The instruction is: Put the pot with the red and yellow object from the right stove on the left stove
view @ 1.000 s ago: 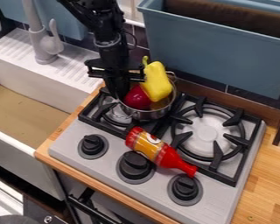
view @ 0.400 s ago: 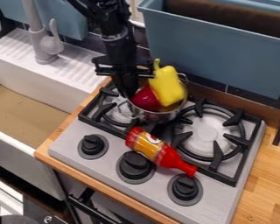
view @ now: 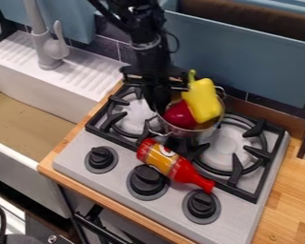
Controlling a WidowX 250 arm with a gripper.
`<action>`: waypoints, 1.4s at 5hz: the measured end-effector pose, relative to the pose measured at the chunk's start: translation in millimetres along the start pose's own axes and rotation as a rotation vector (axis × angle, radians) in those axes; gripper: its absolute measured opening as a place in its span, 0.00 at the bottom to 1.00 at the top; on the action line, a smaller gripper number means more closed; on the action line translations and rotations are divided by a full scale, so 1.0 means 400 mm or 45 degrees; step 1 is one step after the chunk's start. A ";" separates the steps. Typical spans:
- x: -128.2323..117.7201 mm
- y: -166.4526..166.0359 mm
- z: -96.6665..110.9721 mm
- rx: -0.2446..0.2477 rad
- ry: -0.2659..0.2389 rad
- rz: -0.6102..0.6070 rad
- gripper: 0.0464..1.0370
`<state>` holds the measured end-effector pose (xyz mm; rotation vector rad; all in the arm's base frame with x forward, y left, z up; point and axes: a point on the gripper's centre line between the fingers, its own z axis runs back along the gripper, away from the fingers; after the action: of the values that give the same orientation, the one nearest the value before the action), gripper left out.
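The black gripper (view: 157, 104) hangs over the middle of the stove, shut on the left rim of the metal pot (view: 192, 133). The pot is between the two burners and partly over the inner side of the right burner (view: 226, 145). Inside it lie a red object (view: 179, 115) and, leaning against that on the right, a yellow object (view: 203, 101) that stands up above the rim. The left burner (view: 135, 116) is uncovered. The pot's underside is hard to make out.
A red and yellow bottle (view: 171, 163) lies across the stove's front, close below the pot. Black knobs (view: 147, 182) line the front edge. Behind stands a blue bin (view: 238, 62); the white sink (view: 34, 100) and faucet (view: 48, 47) are at left.
The gripper and the pot, with the red and yellow objects in it, have moved together to the right, away from the left burner. The bottle has stayed in place.
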<state>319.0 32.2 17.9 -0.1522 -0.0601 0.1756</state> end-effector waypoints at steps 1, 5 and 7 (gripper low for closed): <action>0.004 -0.027 -0.006 0.008 -0.015 -0.006 0.05; 0.011 -0.072 -0.035 0.062 -0.040 -0.036 0.07; 0.006 -0.057 -0.035 0.112 -0.024 -0.018 0.53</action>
<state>326.1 8.5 7.7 -0.0621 -0.0723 0.1651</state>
